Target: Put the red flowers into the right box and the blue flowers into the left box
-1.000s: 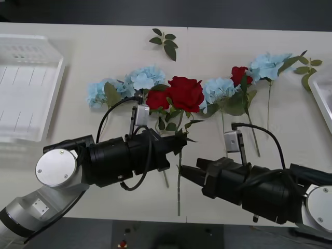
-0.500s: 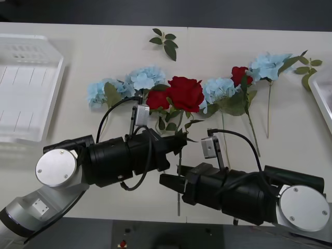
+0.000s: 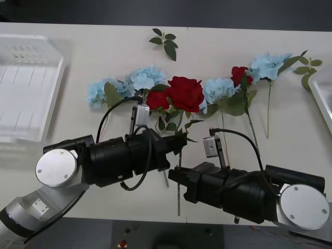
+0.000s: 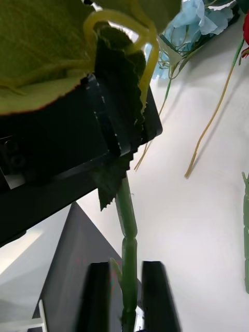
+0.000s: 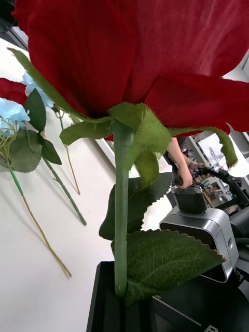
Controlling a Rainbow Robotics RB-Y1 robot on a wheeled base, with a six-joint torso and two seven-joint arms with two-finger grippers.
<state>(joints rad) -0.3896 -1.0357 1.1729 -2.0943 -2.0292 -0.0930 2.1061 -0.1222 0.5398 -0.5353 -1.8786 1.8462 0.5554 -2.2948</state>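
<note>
Your left pincer is clamped on the stem of the big red rose, just under its leaves, and holds it over the near middle of the counter; in the left wrist view the stem runs straight down into the black fingers, bloom overhead. Your right pincer sits lower on the same stem, coming in from the right, with a finger on either side of the stem; they look close against it, but you can't tell from here whether they're actually pinching. The remaining red flowers: one smaller rose just left of the held bloom, another further right among the blue ones. The blue flowers lie in a loose row across the counter: two heads on the left, one at middle right, one at far right. The left box, slotted walls, sits at the counter's left edge; the right box shows just a corner at the right edge. Loose leaf sprigs at top centre and beside the right box.
</note>
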